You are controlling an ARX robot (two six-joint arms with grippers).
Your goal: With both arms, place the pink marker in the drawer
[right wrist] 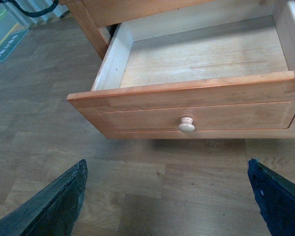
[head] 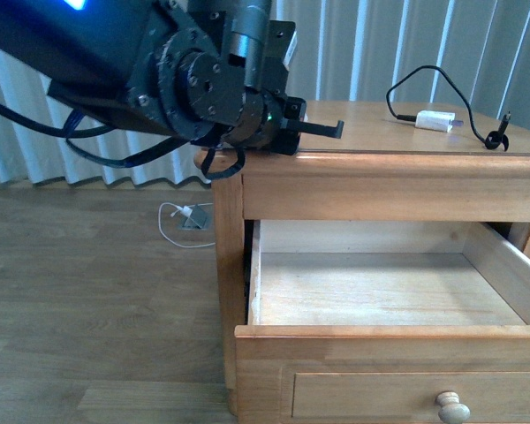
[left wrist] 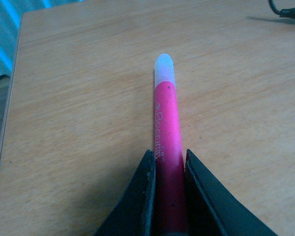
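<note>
Wood-plank floor (right wrist: 137, 182) nearest: the right claw (right wrist: 167, 164) hangs wide open before the pulled-out light-wood drawer (head: 389, 331). Farther, at the left end of the pale wooden counter (left wrist: 78, 98), the left claw (left wrist: 167, 158) pinches the short pink white-capped marker (left wrist: 165, 110); lift clear, then release low inside the drawer.

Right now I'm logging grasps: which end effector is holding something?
The left end effector, shut on the pink marker; the right end effector is open and empty, facing the drawer.

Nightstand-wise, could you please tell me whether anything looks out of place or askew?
Nothing stands out. The drawer is open and bare, the pink marker sits straight between the left fingers, and a white charger lies on top.
</note>
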